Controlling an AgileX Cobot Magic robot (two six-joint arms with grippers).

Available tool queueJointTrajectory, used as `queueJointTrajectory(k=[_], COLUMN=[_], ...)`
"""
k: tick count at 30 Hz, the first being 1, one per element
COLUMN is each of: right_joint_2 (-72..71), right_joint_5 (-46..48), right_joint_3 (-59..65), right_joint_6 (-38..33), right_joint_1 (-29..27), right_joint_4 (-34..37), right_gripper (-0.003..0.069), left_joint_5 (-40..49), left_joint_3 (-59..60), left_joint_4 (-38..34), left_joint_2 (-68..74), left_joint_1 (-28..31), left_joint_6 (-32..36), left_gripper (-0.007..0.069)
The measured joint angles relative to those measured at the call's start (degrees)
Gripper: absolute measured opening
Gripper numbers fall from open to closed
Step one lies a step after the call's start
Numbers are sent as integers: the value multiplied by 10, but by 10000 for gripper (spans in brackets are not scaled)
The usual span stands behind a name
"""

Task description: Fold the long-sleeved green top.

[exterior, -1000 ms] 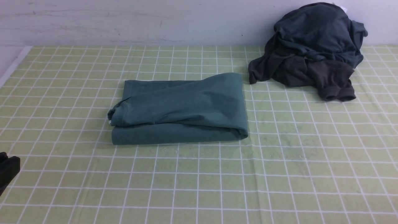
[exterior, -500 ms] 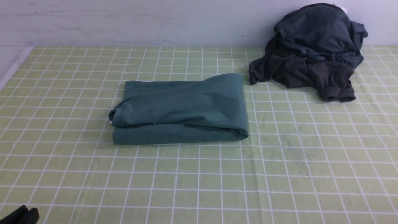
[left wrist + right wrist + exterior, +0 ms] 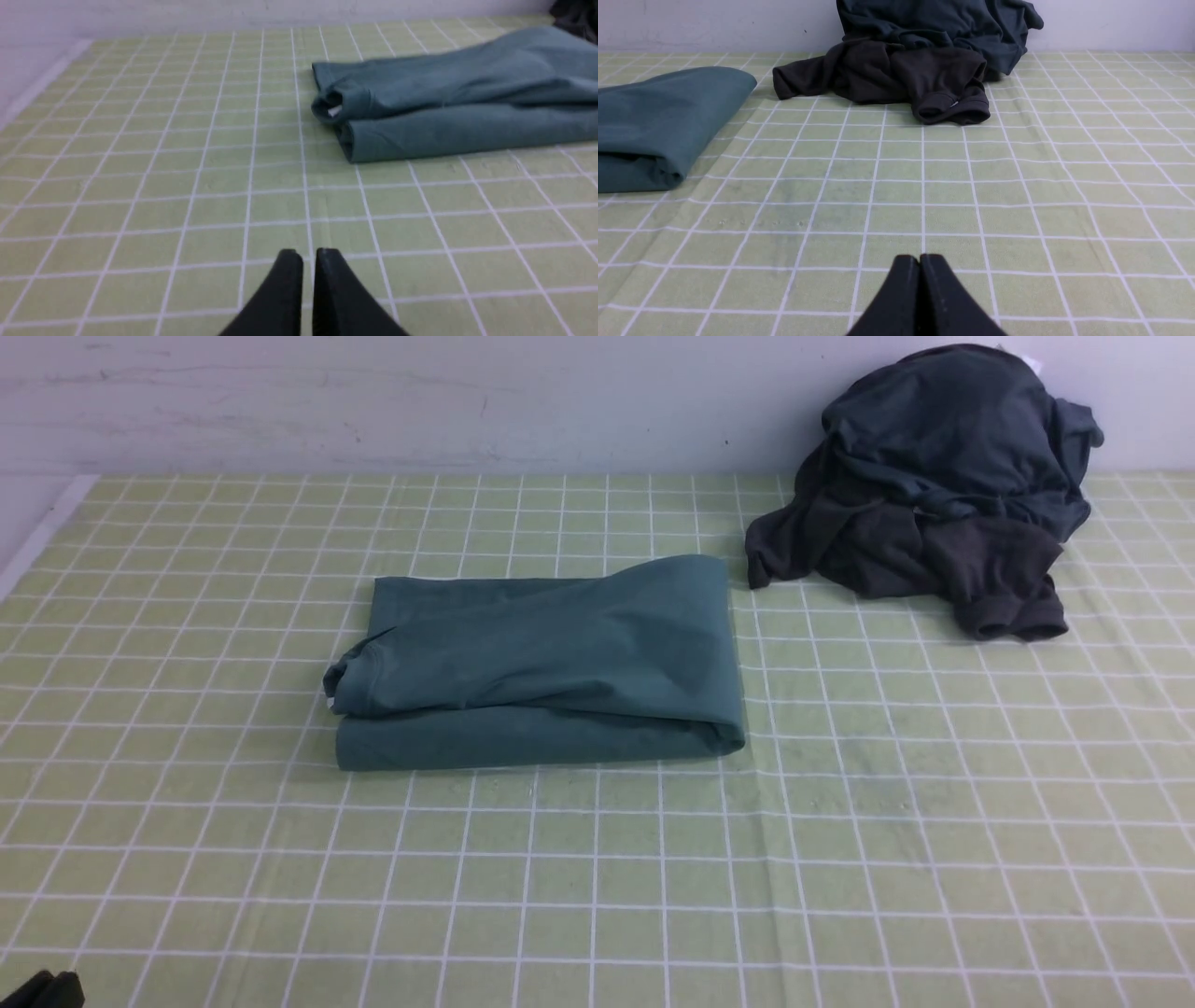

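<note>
Teal-green cotton, the green long-sleeved top (image 3: 537,658), lies folded into a compact rectangle on the checked tablecloth (image 3: 840,859), mid-table, just left of the dark garment pile (image 3: 934,495) and apart from it; collar end w/ white label faces away from the pile. Fold looks done, so step in hand is prob. parking the arms clear. L gripper (image 3: 308,254) is low over bare cloth on the robot's side of the top, well apart from it, jaws nearly touching w/ a thin slit, holding nothing. R gripper (image 3: 920,259) is also on the near side, closer to the pile's side of the top, jaws fully together, empty. In front view only a corner of the L gripper (image 3: 42,987) shows. To do it well: keep both tips low-speed & off the cloth so it doesn't drag or rumple under the top; don't sweep toward the top's near edge, which sits loose & could unroll; leave pile alone
</note>
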Motion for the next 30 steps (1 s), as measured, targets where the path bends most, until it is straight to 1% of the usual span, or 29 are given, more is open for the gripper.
queueJointTrajectory(k=[5,14,17,30], right_joint_2=[0,0,0,0], right_joint_5=[0,0,0,0], right_joint_3=[0,0,0,0], right_joint_6=[0,0,-10,-4], right_joint_1=[0,0,0,0], right_joint_4=[0,0,0,0], right_gripper=[-13,-13,-13,-13], left_joint_5=[14,15,15,15], left_joint_3=[-2,-2,-2,-2], left_joint_4=[-2,-3,-3,-3], left_joint_2=[0,0,0,0], left_joint_1=[-9,-9,-9,-9], left_joint_6=[-11,-12,-12,-12], left_gripper=[-4,-4,-4,-4])
